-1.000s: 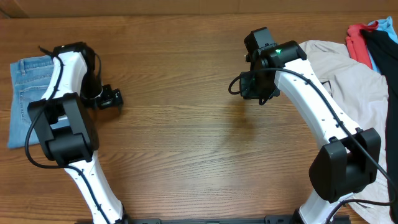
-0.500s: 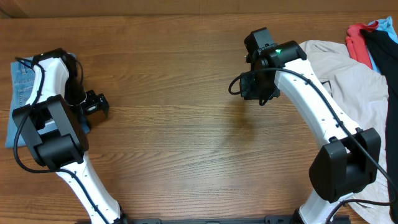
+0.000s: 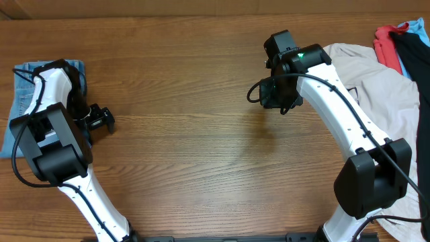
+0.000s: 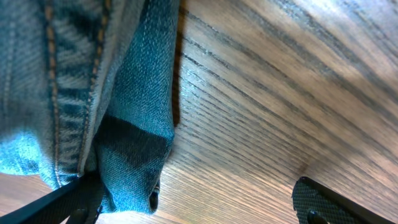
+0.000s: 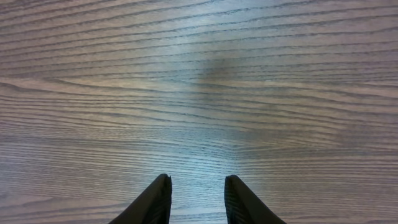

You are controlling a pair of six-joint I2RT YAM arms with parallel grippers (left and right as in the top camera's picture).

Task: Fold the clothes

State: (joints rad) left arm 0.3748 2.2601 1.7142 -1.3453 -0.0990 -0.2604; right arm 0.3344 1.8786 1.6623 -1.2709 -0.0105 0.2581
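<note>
Brown wood-grain table point(image 3: 188, 154) is being shown from above, with 2 white arms being held over it. At the right edge a large beige garment point(image 3: 376, 87) is being left spread out, partly covered by the right arm point(image 3: 342, 128) and cut off by the frame.

At the far left, the jeans point(image 3: 19, 107) are being kept as a folded bundle. Its long axis is being laid from the far side of the table to the near side, slightly slanted. Which end is the waist cannot be told, since the left arm point(image 3: 50, 141) is hiding the middle.

Since 1 second ago the left arm is being swung towards the left edge. The denim's far corner is now being seen further right than before, while the right arm is being kept where it was.

A small red garment point(image 3: 388, 44) and a black garment point(image 3: 413, 54) are being cropped by the far right corner.

The left gripper point(image 3: 102, 119) is being held just right of the jeans with its fingers point(image 4: 323, 202) spread wide, clamped on nothing. In its wrist view a denim edge is being seen beside 1 finger.

The right gripper point(image 5: 198, 196) is being held over bare wood, its 2 tips narrowly apart, with only wood showing between them.
</note>
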